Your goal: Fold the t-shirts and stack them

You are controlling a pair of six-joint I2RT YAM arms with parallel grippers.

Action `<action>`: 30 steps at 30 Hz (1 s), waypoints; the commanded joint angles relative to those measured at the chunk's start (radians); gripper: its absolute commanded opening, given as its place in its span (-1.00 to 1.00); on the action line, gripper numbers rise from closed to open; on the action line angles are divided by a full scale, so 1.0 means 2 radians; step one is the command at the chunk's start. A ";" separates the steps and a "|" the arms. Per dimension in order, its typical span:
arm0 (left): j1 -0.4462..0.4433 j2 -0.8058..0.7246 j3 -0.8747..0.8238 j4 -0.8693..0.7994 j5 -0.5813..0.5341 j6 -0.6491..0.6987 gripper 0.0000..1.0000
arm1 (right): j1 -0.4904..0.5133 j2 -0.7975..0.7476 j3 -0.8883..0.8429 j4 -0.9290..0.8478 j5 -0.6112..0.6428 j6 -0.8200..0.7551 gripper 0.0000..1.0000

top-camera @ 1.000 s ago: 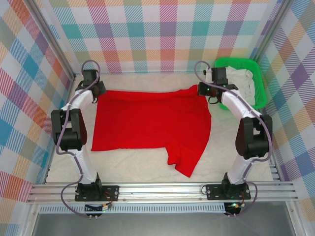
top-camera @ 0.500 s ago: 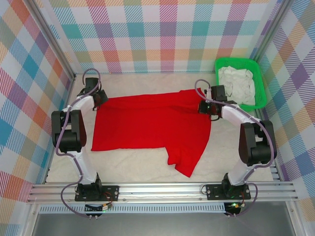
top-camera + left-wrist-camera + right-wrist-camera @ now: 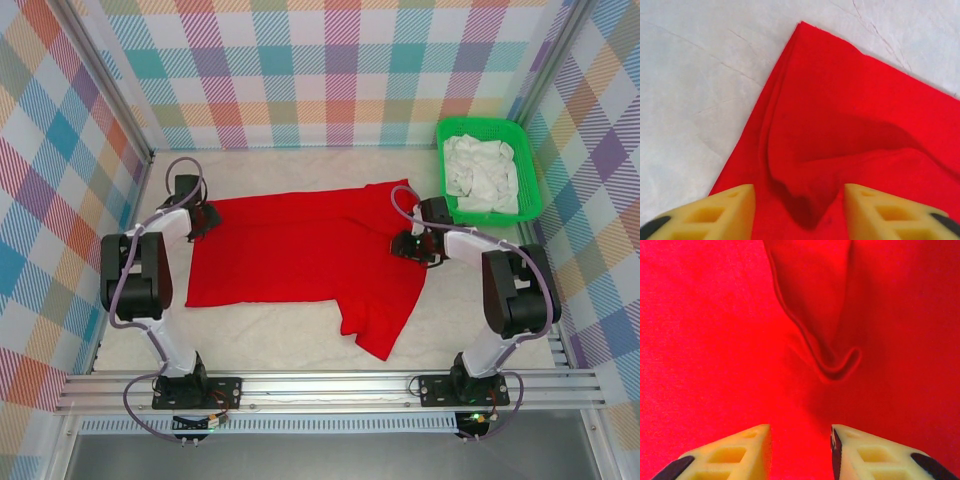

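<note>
The bright red t-shirt lies spread on the white table cover, plain side up, with one sleeve trailing toward the near edge. My left gripper sits low at the shirt's far left corner. In the left wrist view its yellow fingers stand wide apart around a raised pucker of red cloth; the left gripper is open. My right gripper rests on the shirt's right side. In the right wrist view the right gripper is open over flat red cloth, with a curled crease ahead of it.
A green basket holding crumpled white cloth stands at the back right. Checked walls close in the left, back and right sides. Bare table cover lies between the shirt and the arm bases.
Both grippers have come toward the near side, from the shirt's far edge onto the shirt itself. The far edge has dropped and lies flatter.
</note>
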 commanded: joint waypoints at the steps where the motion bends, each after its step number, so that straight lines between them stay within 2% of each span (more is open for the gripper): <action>1: 0.003 -0.037 -0.010 -0.005 -0.029 -0.008 0.22 | 0.002 -0.017 0.002 -0.021 -0.005 0.002 -0.22; 5: 0.003 -0.069 -0.016 -0.040 -0.065 -0.008 0.71 | 0.001 -0.043 0.044 -0.081 0.000 -0.015 -0.03; 9: 0.004 -0.120 -0.030 -0.062 -0.082 -0.013 1.00 | 0.002 -0.039 0.117 -0.133 -0.008 -0.043 0.15; 12: 0.004 -0.159 -0.037 -0.080 -0.080 -0.014 1.00 | 0.002 0.005 0.183 -0.158 -0.017 -0.063 0.17; 15: 0.004 -0.191 -0.037 -0.102 -0.079 -0.010 0.86 | 0.002 0.065 0.252 -0.166 -0.033 -0.073 0.14; 17: 0.004 -0.209 -0.036 -0.114 -0.076 -0.006 0.70 | 0.002 0.113 0.300 -0.170 -0.047 -0.079 0.09; 20: 0.005 -0.232 -0.037 -0.125 -0.070 0.001 0.68 | 0.002 0.185 0.381 -0.195 -0.058 -0.088 -0.02; 25: 0.006 -0.250 -0.037 -0.136 -0.063 0.005 0.69 | 0.002 0.285 0.499 -0.243 -0.074 -0.097 -0.09; 30: 0.006 -0.246 -0.038 -0.136 -0.058 0.005 0.68 | 0.003 0.336 0.546 -0.261 -0.086 -0.096 -0.11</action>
